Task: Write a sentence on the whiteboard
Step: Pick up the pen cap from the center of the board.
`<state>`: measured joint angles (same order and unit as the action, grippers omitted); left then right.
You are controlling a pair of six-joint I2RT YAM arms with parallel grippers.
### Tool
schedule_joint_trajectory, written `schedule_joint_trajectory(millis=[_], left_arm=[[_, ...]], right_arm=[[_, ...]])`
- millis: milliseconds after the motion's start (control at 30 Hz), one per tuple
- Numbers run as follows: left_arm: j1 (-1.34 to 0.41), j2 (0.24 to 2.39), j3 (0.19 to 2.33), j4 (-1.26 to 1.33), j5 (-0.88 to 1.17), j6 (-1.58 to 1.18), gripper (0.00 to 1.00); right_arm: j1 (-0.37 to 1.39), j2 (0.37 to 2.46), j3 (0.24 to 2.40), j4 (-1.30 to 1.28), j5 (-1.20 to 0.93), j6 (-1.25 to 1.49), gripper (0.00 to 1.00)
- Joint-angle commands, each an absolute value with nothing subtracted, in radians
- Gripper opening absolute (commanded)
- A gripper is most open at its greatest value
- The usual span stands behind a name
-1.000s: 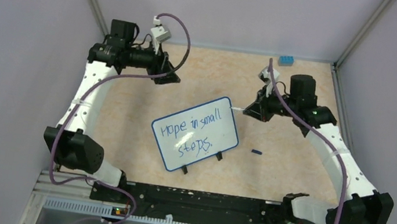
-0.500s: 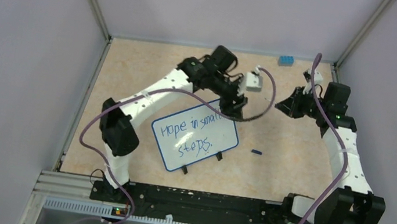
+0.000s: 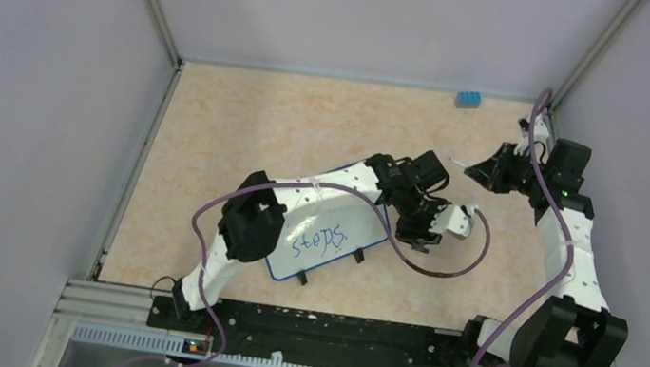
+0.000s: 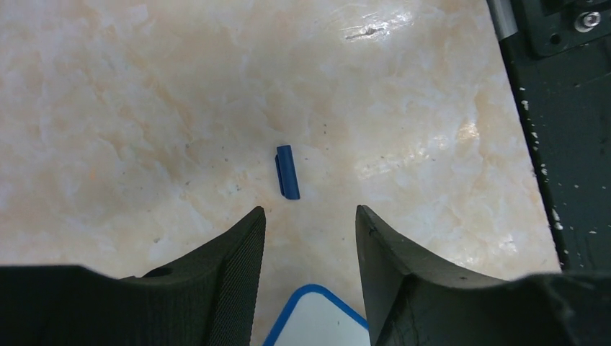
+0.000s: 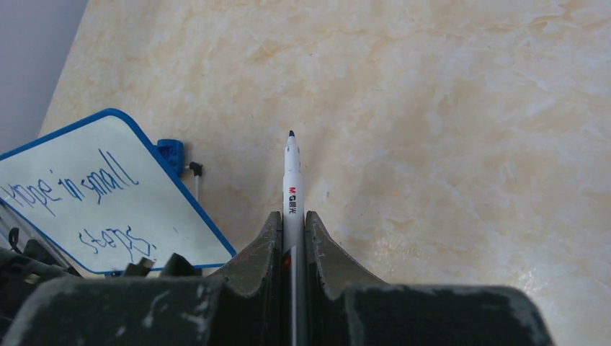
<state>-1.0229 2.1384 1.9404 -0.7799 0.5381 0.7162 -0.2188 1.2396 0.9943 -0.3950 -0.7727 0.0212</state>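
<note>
Two sets of fingers are mine, and they stand quite differently. My left gripper (image 3: 417,231) hangs low over the table (image 3: 262,127), just past the right-hand corner of the whiteboard (image 3: 332,239). Its jaws are parted with nothing between them. Through the left wrist camera I see both black fingers (image 4: 234,263) apart, the bare marbled surface between them, and a small blue cap (image 4: 287,171) lying flat just ahead of the tips, touching neither. A rounded, blue-rimmed corner of the board (image 4: 317,324) shows at the bottom edge of that view, beneath the gap.

My right gripper (image 3: 481,172) is raised near the far right side of the table, well apart from the board. It is clamped tight on a white marker (image 5: 292,180) – the barrel runs straight out between the pads, and its dark tip is bare and points away from me.

The whiteboard stands on its small black clip feet near the middle of the table, turned at an angle. My left arm crosses above its upper part, so from overhead only "steps." (image 3: 321,240) is readable. From my right wrist the sentence (image 5: 97,184) reads whole, in blue, on two lines – "Hope in small steps."

A blue block (image 3: 468,98) sits at the table's far edge.
</note>
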Motion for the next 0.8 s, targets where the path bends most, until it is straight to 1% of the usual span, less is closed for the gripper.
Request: schedule_joint_trajectory(millis=[0,200,467,667,767], left_arm=[[-1.028,2.200,1.996,-0.724,0.491,0.782,0.54],[-1.030,2.277,2.006,-0.688,0.456,0.778,0.50],[-1.031,2.346,2.005,-0.655,0.445,0.763,0.49],[-1.031,2.380,1.992,-0.653,0.439,0.742,0.42],[-1.038,2.382,1.968,-0.651,0.422,0.737,0.40]], right_arm=[[-0.225,1.241,1.003,-0.354,-0.803,0.032,0.00],[-0.226,1.242,1.000,-0.353,-0.804,0.026,0.00],[-0.226,1.236,0.998,-0.357,-0.802,0.018,0.00],[-0.227,1.236,0.998,-0.358,-0.808,0.016,0.00],[-0.226,1.238,1.002,-0.360,-0.810,0.014,0.00]])
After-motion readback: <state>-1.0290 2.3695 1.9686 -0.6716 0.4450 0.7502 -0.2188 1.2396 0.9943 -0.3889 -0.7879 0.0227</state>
